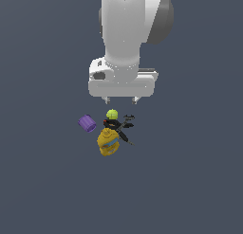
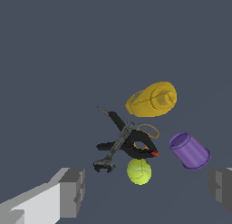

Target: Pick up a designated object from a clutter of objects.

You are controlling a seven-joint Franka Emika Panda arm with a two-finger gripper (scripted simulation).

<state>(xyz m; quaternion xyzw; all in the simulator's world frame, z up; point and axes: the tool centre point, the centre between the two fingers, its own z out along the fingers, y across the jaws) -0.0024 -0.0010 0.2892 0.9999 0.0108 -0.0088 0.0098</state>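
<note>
The gripper (image 1: pixel 122 101) hangs above the pile with its fingers spread wide and empty. The black forked tool (image 2: pixel 132 143) lies on the surface (image 1: pixel 190 181) mid-pile, touching the green ball (image 2: pixel 139 171), between it and the mustard bottle (image 2: pixel 152 99).

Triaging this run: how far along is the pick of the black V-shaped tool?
Done: gripper sits above the clutter. In hand: nothing; jaws wide open, fingers empty. Left: descend, grasp and lift the black V-shaped tool, which lies on the surface among the ball, mustard bottle and purple cylinder.
</note>
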